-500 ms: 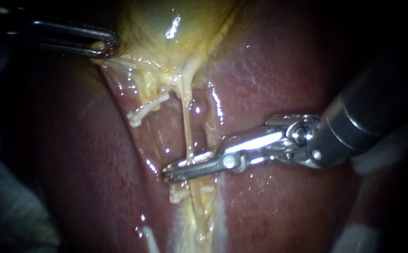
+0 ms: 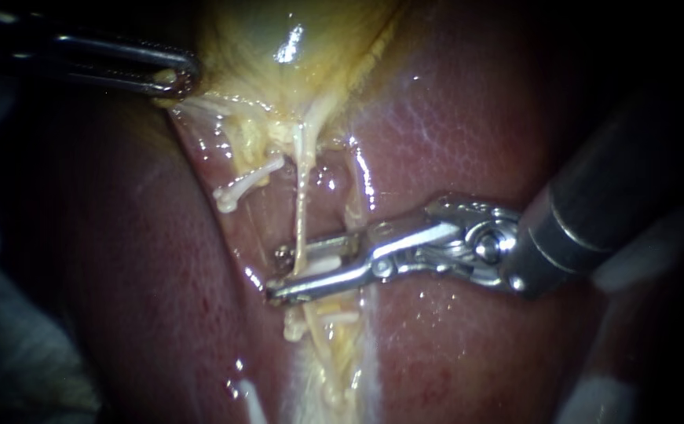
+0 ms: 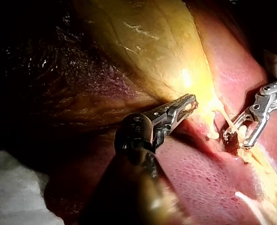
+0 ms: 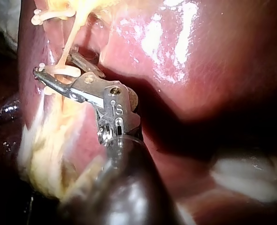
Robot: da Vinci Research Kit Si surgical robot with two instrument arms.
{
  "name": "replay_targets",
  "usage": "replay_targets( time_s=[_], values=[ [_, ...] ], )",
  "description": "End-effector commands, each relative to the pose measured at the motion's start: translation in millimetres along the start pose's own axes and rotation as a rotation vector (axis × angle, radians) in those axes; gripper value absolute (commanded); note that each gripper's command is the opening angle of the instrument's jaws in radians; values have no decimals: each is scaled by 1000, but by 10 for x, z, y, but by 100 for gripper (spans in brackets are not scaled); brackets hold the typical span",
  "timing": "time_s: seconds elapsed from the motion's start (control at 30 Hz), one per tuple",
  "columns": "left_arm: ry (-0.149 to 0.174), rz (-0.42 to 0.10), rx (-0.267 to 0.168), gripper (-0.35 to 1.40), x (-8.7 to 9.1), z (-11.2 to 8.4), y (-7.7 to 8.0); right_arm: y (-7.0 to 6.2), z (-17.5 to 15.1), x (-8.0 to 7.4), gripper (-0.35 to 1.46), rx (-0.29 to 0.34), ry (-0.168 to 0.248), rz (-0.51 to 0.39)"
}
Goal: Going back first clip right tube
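Since half a second ago the jaws of my right instrument (image 2: 276, 273) have parted: they lay almost together across the tube, and now a clear gap shows between them. Its dark shaft comes in from the right of the endoscope view and slopes down to a silver wrist. From there the two slim metal jaws reach almost level across the red-brown liver (image 2: 451, 118).

The thin, pale yellow right tube (image 2: 302, 212) runs down the liver's middle groove and passes through that gap. A small white plastic clip (image 2: 324, 263) sits across the tube between the jaws. The jaws are open and grip nothing, though I cannot tell whether one of them touches the clip.

My left instrument (image 2: 181, 78) lies nearly level, coming in from the upper left. Its dark jaws are closed on a fold at the lower left edge of the glossy yellow gallbladder (image 2: 279, 31), and the tissue there is drawn taut towards it.

A second white clip (image 2: 241, 187) sits on a short pale strand just left of the right tube, nearer the gallbladder. What looks like a third white clip (image 2: 298, 323) lies just below the right instrument's lower jaw, among yellowish fatty tissue.
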Motion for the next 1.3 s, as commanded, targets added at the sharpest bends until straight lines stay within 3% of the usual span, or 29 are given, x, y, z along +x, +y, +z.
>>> replay_targets(
  time_s=[0.03,0.1,0.23,0.6,0.9,1.17,1.3],
  values=[
    [0,0,1,-35,0,0,0,0,-3,-1,50,-10,3,-23],
    [0,0,1,-35,0,0,0,-1,-7,-2,50,-18,5,-50],
    [0,0,1,-35,0,0,0,-8,-16,-6,50,32,-19,-65],
    [0,0,1,-35,0,0,0,-39,-12,-10,49,149,-74,-78],
    [0,0,1,-35,0,0,0,-29,-14,-9,49,157,-77,-97],
    [0,0,1,-35,0,0,0,-8,-16,-5,49,67,-38,-131],
    [0,0,1,-35,0,-1,0,-8,-32,-4,50,-39,-69,-272]
  ],
)
